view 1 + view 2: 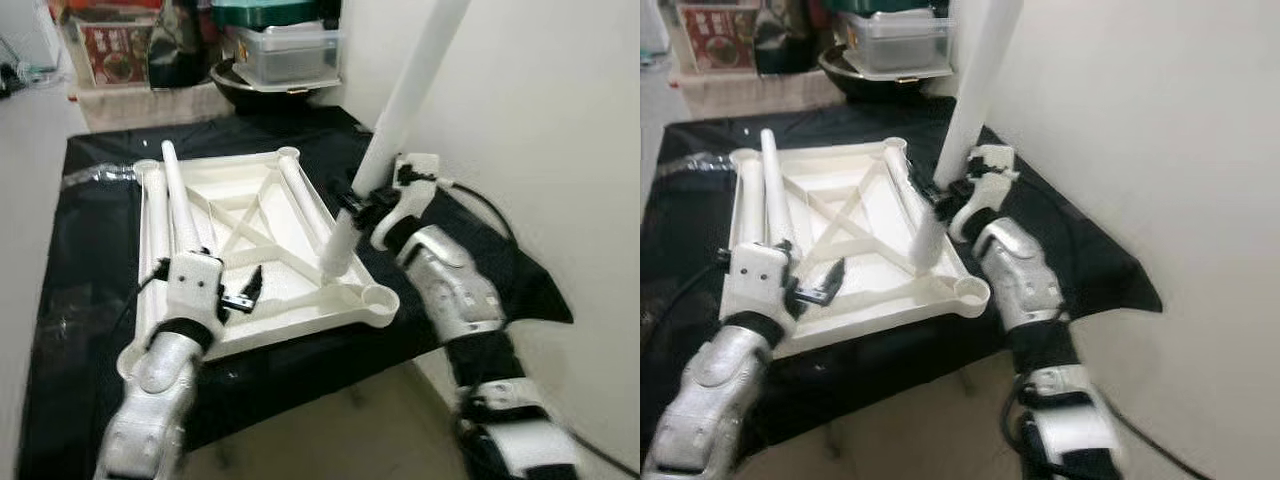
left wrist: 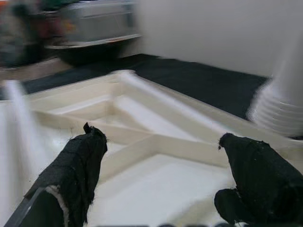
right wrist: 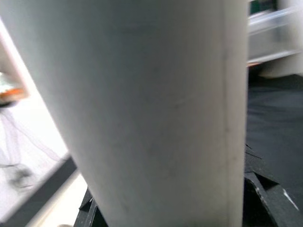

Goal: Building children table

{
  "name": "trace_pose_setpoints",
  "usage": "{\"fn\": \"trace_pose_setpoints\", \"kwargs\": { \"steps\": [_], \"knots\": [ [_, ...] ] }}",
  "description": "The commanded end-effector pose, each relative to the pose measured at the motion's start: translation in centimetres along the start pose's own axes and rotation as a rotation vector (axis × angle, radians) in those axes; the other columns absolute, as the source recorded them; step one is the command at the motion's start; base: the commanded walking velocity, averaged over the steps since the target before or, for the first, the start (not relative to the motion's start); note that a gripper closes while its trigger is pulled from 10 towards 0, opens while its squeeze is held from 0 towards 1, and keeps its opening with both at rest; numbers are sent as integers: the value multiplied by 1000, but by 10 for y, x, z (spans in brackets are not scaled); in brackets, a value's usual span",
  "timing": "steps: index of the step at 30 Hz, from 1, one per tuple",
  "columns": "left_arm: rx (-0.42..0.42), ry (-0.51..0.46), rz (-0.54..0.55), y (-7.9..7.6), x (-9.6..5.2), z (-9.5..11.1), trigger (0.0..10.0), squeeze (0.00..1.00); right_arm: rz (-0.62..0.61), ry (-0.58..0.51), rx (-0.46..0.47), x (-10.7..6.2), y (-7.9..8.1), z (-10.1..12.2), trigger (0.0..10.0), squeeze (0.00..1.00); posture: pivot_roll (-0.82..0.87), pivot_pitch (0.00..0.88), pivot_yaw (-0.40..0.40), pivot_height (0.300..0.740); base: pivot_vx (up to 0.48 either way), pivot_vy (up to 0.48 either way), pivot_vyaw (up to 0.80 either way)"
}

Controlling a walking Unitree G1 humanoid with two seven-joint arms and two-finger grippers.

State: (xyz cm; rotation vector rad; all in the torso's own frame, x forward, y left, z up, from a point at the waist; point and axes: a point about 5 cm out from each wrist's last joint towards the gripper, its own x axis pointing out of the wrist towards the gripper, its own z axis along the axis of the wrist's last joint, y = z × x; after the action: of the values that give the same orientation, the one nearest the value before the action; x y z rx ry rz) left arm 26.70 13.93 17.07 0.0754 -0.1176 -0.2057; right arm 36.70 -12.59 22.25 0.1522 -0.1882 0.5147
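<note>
Your right gripper (image 1: 362,200) clamps the tilted table leg (image 1: 400,110); miss the corner socket (image 1: 379,297), it jams. Left gripper (image 2: 161,179) gapes, idle.

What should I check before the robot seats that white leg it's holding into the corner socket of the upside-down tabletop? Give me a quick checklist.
1. Right gripper holding the leg: ok, fingers closed around its lower part.
2. Leg upright over the near right corner socket: not ok, it leans and its lower end hangs above the frame short of the socket.
3. Socket free of obstruction: ok, its ring looks open.
4. Left gripper out of the way: ok, open over the tabletop interior, away from that corner.
5. Tabletop flat on the black cloth: ok.
6. Loose legs along the left side staying put: cannot tell.
</note>
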Motion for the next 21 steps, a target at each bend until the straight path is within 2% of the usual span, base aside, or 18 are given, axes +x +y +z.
{"fn": "trace_pose_setpoints", "kwargs": {
  "steps": [1, 5, 9, 11, 21],
  "knots": [
    [8, 29, 7, 0, -1, -7, 10000, 0, 25, -18, -19, 3, 6, 2, 10000, 0, 107, 0, -71, 740, 0, 0, 0],
    [28, 35, -1, -2, 0, -9, 10000, 0, 26, -17, -16, 2, 7, 1, 10000, 0, 104, 0, -72, 740, 0, 0, 0],
    [32, 35, 5, -3, 1, -9, 10000, 0, 27, -17, -21, 3, 7, 1, 10000, 0, 101, 0, -78, 740, 0, -465, 0],
    [10, 38, 20, -2, 0, -10, 10000, 0, 30, -17, -25, 4, 8, 1, 10000, 0, 101, 0, -80, 740, 0, 0, 0],
    [5, 24, 56, 3, 0, -8, 10000, 0, 40, -16, -38, 5, 8, 3, 10000, 0, 105, 0, -87, 740, 0, 0, 0]
  ]
}}
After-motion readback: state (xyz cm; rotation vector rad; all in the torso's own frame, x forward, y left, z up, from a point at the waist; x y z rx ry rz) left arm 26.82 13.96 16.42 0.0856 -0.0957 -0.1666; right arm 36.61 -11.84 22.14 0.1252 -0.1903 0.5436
